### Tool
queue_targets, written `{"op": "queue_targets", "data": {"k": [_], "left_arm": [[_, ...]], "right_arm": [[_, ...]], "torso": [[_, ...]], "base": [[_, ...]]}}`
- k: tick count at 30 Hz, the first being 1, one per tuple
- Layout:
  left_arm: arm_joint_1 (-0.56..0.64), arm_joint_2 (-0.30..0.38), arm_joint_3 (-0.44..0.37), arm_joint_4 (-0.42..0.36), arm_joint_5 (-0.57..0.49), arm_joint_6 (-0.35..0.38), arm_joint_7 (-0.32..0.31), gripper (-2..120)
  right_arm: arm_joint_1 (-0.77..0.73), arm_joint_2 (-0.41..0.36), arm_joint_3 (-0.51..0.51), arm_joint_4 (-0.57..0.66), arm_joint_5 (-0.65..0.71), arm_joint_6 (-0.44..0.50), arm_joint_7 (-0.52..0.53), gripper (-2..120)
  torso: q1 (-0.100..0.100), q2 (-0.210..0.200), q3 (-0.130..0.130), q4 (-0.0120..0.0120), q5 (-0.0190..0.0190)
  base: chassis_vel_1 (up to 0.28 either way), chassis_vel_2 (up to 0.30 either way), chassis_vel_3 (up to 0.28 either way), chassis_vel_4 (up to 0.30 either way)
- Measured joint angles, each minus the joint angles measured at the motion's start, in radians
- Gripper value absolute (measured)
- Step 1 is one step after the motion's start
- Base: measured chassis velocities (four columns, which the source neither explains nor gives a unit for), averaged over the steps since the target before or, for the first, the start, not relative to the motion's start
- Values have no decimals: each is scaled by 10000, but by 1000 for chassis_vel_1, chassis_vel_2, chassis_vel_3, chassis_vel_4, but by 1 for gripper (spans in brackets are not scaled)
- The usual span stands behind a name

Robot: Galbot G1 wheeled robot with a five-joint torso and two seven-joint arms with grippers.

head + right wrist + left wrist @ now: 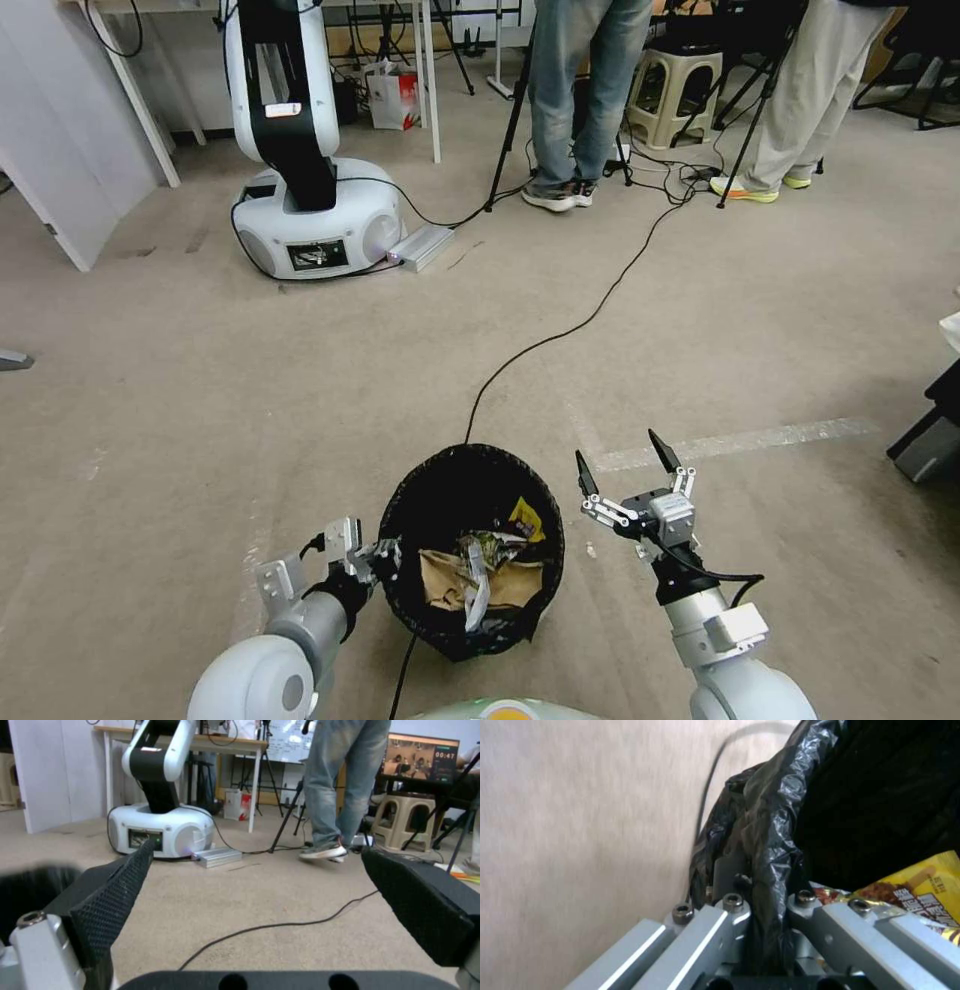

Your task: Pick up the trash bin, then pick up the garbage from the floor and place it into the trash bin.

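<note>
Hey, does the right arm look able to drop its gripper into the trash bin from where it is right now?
Probably yes. The right gripper hangs open and empty just beside the trash bin, whose mouth is uncovered. The left gripper clamps the left rim, out of the way.

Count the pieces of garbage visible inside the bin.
3 at least: a yellow wrapper near the far right wall, a brown paper bag low in the middle, and a crumpled wrapper lying on it. More may be hidden underneath.

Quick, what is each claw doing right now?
Left gripper: shut on the trash bin rim.
Right gripper: open, holding nothing.
</note>
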Motion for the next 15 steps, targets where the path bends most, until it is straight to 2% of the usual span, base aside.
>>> {"op": "queue_targets", "data": {"k": [7,13,15], "left_arm": [[-252,6,-1001,-842,-1223,123,-501,0],[-371,116,-1761,-992,-1776,178,-902,0],[-513,151,-2014,-991,-2033,164,-1383,0]], "right_arm": [[-4,0,-2,-110,-16,0,-19,100],[75,8,-58,-161,-27,-1,-22,100],[118,29,-134,-183,-55,-20,-23,100]], "torso": [[0,0,0,0,0],[0,0,0,1,-1],[-1,0,0,0,-2]], "base": [[0,0,0,0],[0,0,0,0],[0,0,0,0]]}}
